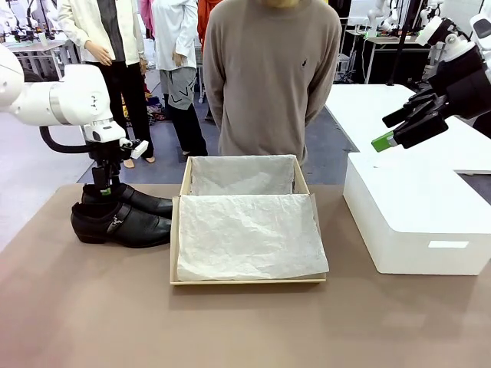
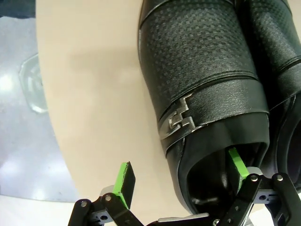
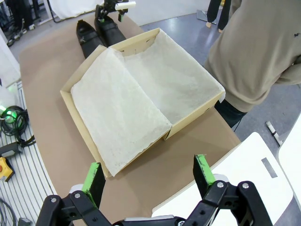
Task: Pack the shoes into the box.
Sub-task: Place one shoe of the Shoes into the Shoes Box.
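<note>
Two black glossy shoes lie side by side on the table left of the box, the near shoe (image 1: pixel 123 224) showing its silver buckle and the far shoe (image 1: pixel 142 201) behind it. My left gripper (image 1: pixel 107 188) is open and lowered onto the far shoe's heel end. In the left wrist view the left gripper (image 2: pixel 181 172) straddles that shoe's (image 2: pixel 202 89) buckle-side wall, with one fingertip (image 2: pixel 236 161) inside the opening and the other outside over the table. The tan cardboard box (image 1: pixel 174 239) stands open, lined with white tissue. My right gripper (image 1: pixel 386 130) hangs open and empty, high at the right.
A bigger white box (image 1: pixel 414 222) stands on the table at the right, under my right gripper (image 3: pixel 148 176). A person (image 1: pixel 268 69) stands at the far side behind the cardboard box (image 3: pixel 70 101). The table's far edge runs close beside the shoes (image 3: pixel 110 30).
</note>
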`<action>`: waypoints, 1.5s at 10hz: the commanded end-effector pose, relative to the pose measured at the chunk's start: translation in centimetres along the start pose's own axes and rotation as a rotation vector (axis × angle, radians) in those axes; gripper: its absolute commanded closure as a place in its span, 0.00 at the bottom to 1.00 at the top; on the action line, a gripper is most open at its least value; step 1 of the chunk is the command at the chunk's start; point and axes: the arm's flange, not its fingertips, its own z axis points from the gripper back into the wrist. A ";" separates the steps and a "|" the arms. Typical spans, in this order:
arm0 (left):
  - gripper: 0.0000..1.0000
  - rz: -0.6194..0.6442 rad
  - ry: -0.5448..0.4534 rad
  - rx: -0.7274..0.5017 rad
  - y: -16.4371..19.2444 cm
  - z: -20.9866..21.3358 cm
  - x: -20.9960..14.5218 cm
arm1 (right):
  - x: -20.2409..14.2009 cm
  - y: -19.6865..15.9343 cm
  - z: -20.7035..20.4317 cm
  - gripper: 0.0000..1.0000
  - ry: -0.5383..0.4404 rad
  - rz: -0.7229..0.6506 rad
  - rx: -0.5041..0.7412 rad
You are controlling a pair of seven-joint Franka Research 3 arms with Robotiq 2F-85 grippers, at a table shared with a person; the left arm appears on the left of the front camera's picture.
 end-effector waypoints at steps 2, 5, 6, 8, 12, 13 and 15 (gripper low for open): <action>0.00 0.013 0.012 -0.037 0.5 -0.2 0.0 | 0.1 0.0 0.0 0.00 -0.013 0.000 0.009; 0.39 0.014 -0.005 -0.062 0.3 -0.3 0.0 | 0.1 0.0 0.0 0.00 -0.013 0.000 0.009; 0.58 0.017 -0.008 -0.065 0.2 -0.3 -0.1 | 0.1 0.0 0.0 0.00 -0.013 0.000 0.009; 0.97 0.020 -0.014 -0.070 0.1 -0.2 0.0 | 0.1 0.0 0.0 0.00 -0.013 0.000 0.009; 1.00 0.026 -0.006 -0.066 0.0 -0.1 -0.1 | 0.1 0.0 0.0 0.00 -0.013 0.000 0.009; 1.00 0.025 -0.004 -0.065 -0.1 -0.1 -0.1 | 0.1 0.0 0.0 0.00 -0.013 0.000 0.009; 1.00 0.023 0.011 -0.056 -0.1 0.0 -0.2 | 0.1 0.0 0.0 0.00 -0.013 0.000 0.009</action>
